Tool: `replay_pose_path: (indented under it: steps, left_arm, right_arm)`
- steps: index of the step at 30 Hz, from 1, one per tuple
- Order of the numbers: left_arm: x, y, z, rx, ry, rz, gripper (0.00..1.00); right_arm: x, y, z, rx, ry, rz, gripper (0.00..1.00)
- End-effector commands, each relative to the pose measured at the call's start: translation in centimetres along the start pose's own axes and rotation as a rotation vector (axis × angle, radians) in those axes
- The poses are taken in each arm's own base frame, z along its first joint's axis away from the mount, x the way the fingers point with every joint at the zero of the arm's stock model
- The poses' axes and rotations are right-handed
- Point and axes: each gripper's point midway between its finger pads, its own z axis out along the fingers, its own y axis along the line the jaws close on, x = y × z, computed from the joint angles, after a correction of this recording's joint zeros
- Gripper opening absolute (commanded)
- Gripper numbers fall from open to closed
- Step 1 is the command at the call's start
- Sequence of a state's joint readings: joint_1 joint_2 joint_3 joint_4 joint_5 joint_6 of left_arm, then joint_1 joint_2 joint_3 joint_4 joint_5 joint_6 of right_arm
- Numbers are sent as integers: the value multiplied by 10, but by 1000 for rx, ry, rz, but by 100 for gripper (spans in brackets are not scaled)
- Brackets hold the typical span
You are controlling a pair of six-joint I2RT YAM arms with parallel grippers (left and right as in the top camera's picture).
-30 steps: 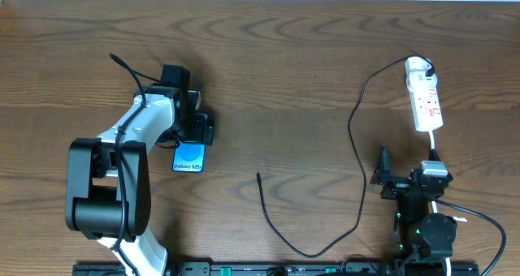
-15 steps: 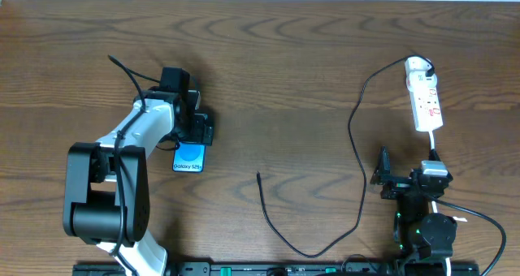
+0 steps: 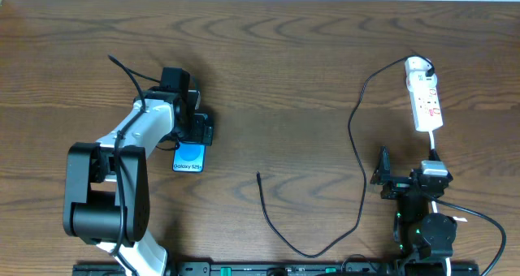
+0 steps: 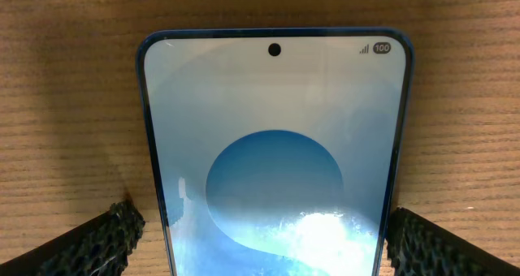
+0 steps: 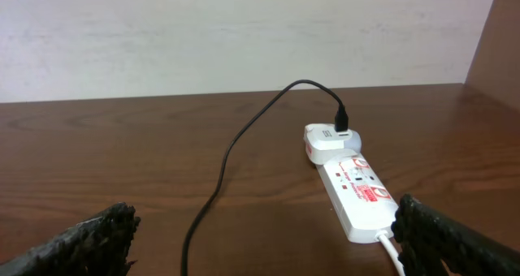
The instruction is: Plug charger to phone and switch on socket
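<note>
Left wrist: left end effector [image 4: 264, 243] wide astride phone [image 4: 275, 105], ungripped; right end effector [image 5: 268, 245] wide, empty.

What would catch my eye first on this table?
The glowing blue phone lying at left, with the left gripper open astride it. Then the long black charger, snaking from the white socket at far right to a loose tip near the middle.

L gripper [image 3: 195, 134] over far end of phone [image 3: 188, 157], jaws apart, one each side; phone flat, screen up on wood table [image 3: 292, 57]. Charger [image 3: 350, 126] runs from socket [image 3: 425, 97] far R, loops to near edge; free tip mid-table, well apart from phone. R gripper [image 3: 406, 177] near socket's near end.
</note>
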State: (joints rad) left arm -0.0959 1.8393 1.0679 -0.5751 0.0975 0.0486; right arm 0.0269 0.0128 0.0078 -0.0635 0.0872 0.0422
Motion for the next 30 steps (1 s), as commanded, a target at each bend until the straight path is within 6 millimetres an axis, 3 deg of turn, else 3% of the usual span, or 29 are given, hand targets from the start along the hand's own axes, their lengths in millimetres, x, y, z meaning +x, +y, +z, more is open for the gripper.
replay_pose_path:
  steps: [1,5,30]
  left_arm:
    - [25,0,17,1,89,-7,99]
    - [26,7,17,-41,91,-18,99]
    - [32,7,16,-42,117,-21,99]
  right_arm:
    - [0,0,0,4,-3,13,99]
    - [0,0,0,4,-3,13,99]
    - [0,0,0,4,-3,13,99]
